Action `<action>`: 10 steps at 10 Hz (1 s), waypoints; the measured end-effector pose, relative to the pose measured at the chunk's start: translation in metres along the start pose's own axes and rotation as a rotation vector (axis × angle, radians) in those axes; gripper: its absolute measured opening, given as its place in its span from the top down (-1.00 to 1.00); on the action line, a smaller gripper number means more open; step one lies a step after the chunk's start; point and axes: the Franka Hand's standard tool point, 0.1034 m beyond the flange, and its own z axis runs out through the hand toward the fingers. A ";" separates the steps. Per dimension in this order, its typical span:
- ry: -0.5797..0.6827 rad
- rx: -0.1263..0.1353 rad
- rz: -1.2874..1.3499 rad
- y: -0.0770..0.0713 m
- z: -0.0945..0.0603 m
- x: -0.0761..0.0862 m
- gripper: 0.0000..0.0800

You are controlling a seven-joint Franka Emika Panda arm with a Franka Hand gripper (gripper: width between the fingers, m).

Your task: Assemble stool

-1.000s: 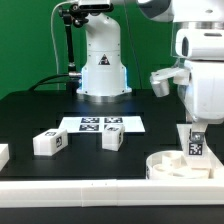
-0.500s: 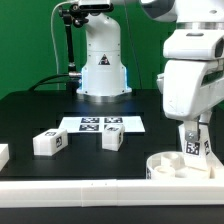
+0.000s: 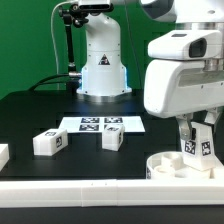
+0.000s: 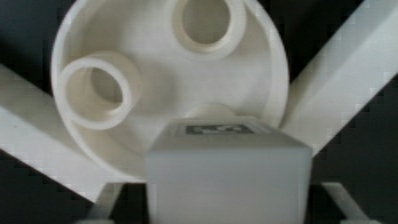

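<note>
My gripper [image 3: 196,133] is shut on a white oblong leg [image 3: 197,148] with a tag and holds it upright just over the round white seat [image 3: 172,166], at the exterior view's lower right. In the wrist view the leg [image 4: 221,165] fills the space between my fingers [image 4: 111,204], and my gripper [image 4: 222,208] is closed on its sides. The seat [image 4: 151,45] lies beneath it, with two round holes showing. Whether the leg touches the seat is hidden. Two more legs [image 3: 49,142] [image 3: 113,139] lie on the black table.
The marker board [image 3: 100,125] lies flat behind the loose legs. Another white part [image 3: 3,155] sits at the exterior view's left edge. The robot base [image 3: 103,65] stands at the back. A white rail [image 3: 80,188] runs along the table's front edge.
The arm's large white wrist body has swung toward the exterior view's left and now fills more of the picture. The held leg has stayed over the seat, shifting only slightly.
</note>
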 end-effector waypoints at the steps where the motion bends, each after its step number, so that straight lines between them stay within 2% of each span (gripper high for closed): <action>1: -0.007 0.034 0.132 -0.002 0.001 -0.003 0.15; 2: -0.015 0.067 0.233 -0.003 0.002 -0.005 0.15; 4: -0.026 0.098 0.524 -0.005 0.002 -0.005 0.15; 10: -0.042 0.110 0.884 -0.007 0.002 -0.004 0.15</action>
